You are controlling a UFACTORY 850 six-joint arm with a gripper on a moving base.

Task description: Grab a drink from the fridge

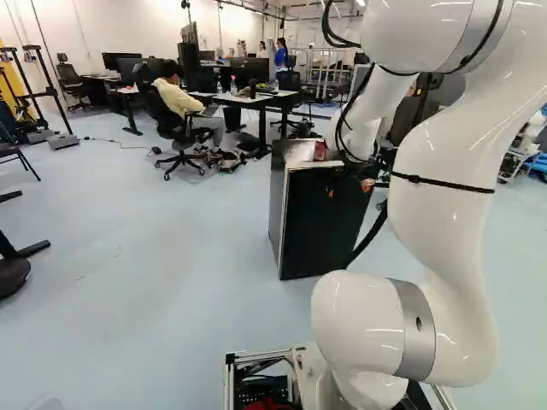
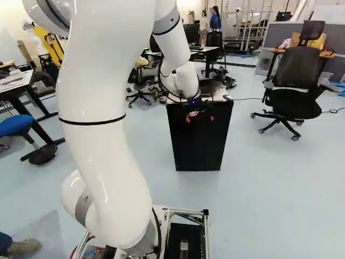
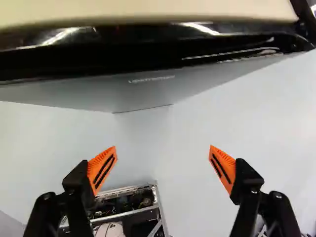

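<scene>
We count one fridge (image 2: pixel 199 143), dark and boxy, standing on the pale floor (image 1: pixel 154 282) ahead of our base frame (image 2: pixel 186 213). Its one door (image 1: pixel 325 224) faces us and, as far as our view lets us judge, seems shut, so whatever drinks it may hold are hidden from us. Our one white arm (image 2: pixel 102 108), with black straps (image 2: pixel 91 123) round it, reaches forward to the fridge's near upper edge. There the single end effector (image 2: pixel 200 118) points down, just in front of the upper part of the door. In the wrist view we see the end effector (image 3: pixel 163 150) standing open, its two black fingers spread well apart, each bearing one orange pad (image 3: pixel 102 168), with floor showing between them; both pads are clear of the fridge. Ahead of the two fingers run the fridge's one glossy black upper edge (image 3: pixel 123 57) and, behind that, its cream-coloured top (image 3: pixel 148 11). We also count one black office chair (image 2: pixel 294 97) to the right of the fridge and farther off than it, plus one stool with a blue seat (image 2: pixel 15 125) and one white-topped bench (image 2: pixel 16 81), both well to the fridge's left.
</scene>
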